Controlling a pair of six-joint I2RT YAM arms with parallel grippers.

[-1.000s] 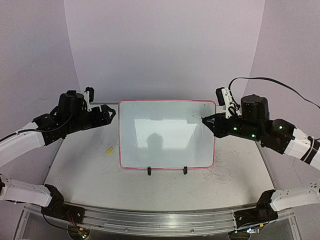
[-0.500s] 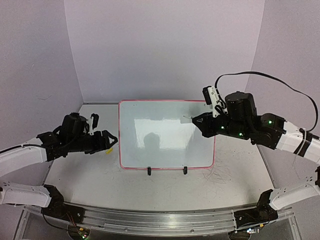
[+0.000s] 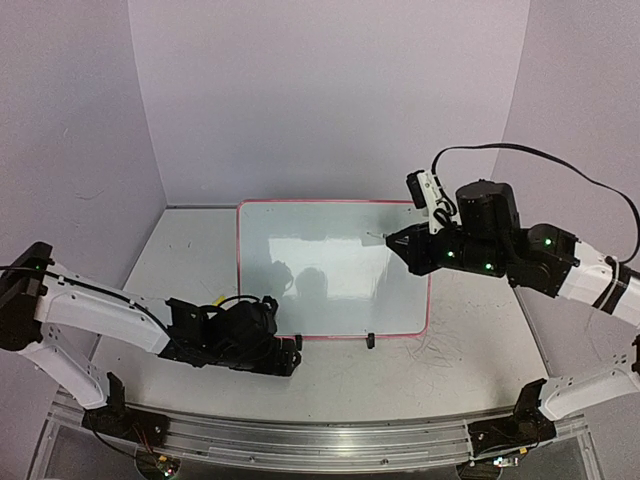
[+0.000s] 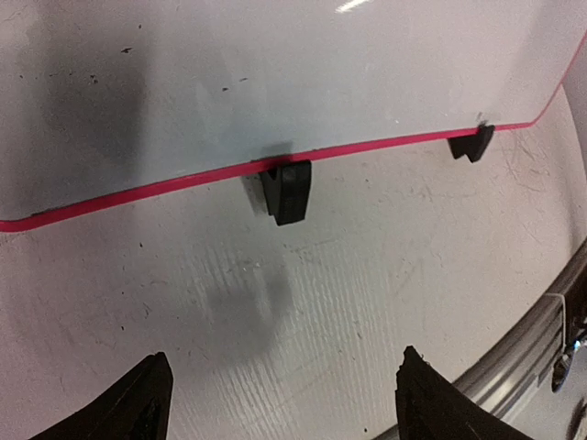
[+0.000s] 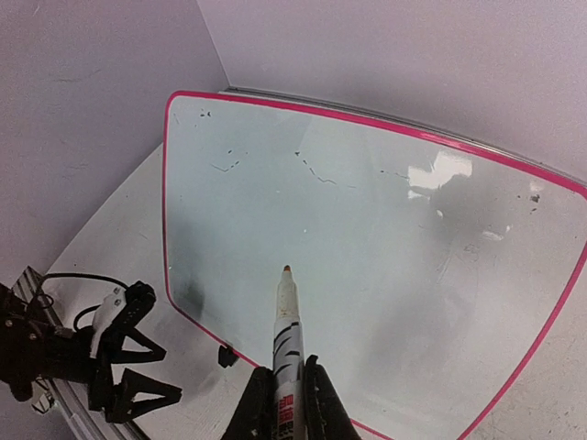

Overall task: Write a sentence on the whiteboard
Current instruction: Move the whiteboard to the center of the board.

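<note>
The whiteboard (image 3: 330, 270), glossy white with a pink-red rim, lies in the middle of the table. No yellow-green sentence shows on it, only a few small grey marks (image 5: 316, 174). My right gripper (image 3: 400, 242) is shut on a white marker with black stripes (image 5: 286, 330). It holds the marker's tip over the board's right part. My left gripper (image 3: 292, 355) is open and empty, low over the table in front of the board's near edge. In the left wrist view the left clip foot (image 4: 286, 191) lies just ahead of the open gripper (image 4: 284, 403).
The right clip foot (image 3: 370, 340) sits on the board's near rim. A metal rail (image 3: 320, 440) runs along the table's near edge. Purple walls close in the back and sides. The left arm's cable (image 3: 225, 300) loops beside the board's left edge.
My left arm has swung from the board's left side down to its near edge, by the left clip foot. My right gripper with the marker has shifted slightly left over the board.
</note>
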